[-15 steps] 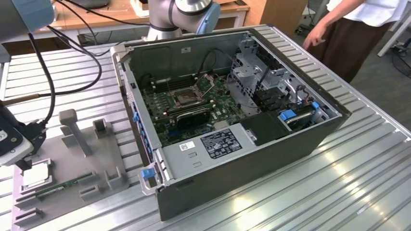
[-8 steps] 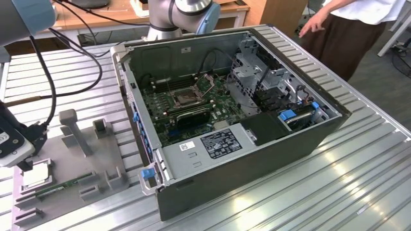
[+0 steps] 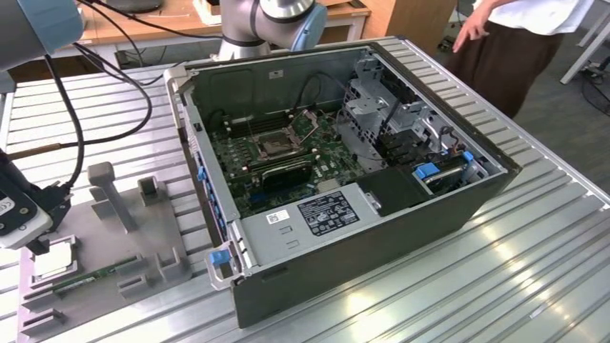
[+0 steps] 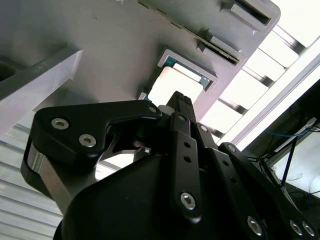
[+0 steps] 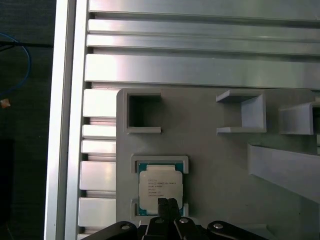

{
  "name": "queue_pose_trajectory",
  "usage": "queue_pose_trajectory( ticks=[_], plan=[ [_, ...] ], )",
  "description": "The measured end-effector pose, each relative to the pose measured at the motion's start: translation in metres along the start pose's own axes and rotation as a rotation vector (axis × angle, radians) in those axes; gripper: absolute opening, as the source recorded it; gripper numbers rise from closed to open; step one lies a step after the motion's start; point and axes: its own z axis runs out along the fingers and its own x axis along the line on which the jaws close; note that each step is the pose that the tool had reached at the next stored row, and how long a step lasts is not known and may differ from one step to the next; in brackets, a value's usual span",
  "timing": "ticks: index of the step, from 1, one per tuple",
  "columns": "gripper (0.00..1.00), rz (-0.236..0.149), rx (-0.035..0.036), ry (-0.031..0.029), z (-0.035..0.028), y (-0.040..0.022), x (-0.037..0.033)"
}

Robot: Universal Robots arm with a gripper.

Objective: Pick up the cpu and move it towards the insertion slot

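One cpu (image 5: 160,184) sits in a grey tray pocket (image 5: 160,160) (face up).

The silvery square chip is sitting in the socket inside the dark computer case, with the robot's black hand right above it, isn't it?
Not in the socket: the silvery square chip lies in a pocket of the grey plastic tray, outside the dark computer case. The robot's black hand is indeed right above it, as the first wrist view shows.

Cpu (image 5: 160,186): silvery metal face, smooth satin sheen. Tray (image 5: 210,150): grey matt plastic. Bench (image 5: 200,70): ribbed bare aluminium, glossy glare. Gripper (image 5: 167,204): matt black, shiny metal screws. Computer case (image 3: 381,250): dark matt sheet metal.
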Motion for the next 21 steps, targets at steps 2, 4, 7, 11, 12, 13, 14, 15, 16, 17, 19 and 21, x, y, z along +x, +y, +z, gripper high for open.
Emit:
queue_pose_trajectory(
  ticks=[2, 4, 7, 11, 12, 13, 14, 15, 16, 17, 19, 21],
  plan=[
    [0.11, 0.000, -0.0002, -0.0003, 0.0006, 0.0000, 0.0000],
    [0.11, 0.000, -0.0002, -0.0003, 0.0017, 0.0000, 0.0000],
    [0.11, 0.000, -0.0001, -0.0002, 0.0035, -0.0001, 0.0000],
    [0.11, 0.000, 0.0001, 0.0002, 0.0050, -0.0002, 0.0000],
    [0.11, 0.000, 0.0001, 0.0002, 0.0050, -0.0002, 0.0000],
    [0.11, 0.000, 0.0001, 0.0001, 0.0051, -0.0002, 0.0000],
    [0.11, 0.000, -0.0001, 0.0000, 0.0052, -0.0001, 0.0000],
    [0.11, 0.000, 0.0000, 0.0000, 0.0052, -0.0001, 0.0000],
    [0.11, 0.000, 0.0000, -0.0001, 0.0053, -0.0002, 0.0000],
    [0.11, 0.000, -0.0001, -0.0001, 0.0053, -0.0002, 0.0000],
    [0.11, 0.000, 0.0000, 0.0000, 0.0053, -0.0002, 0.0000],
    [0.11, 0.000, 0.0000, 0.0000, 0.0054, -0.0001, 0.0000]
  ],
)
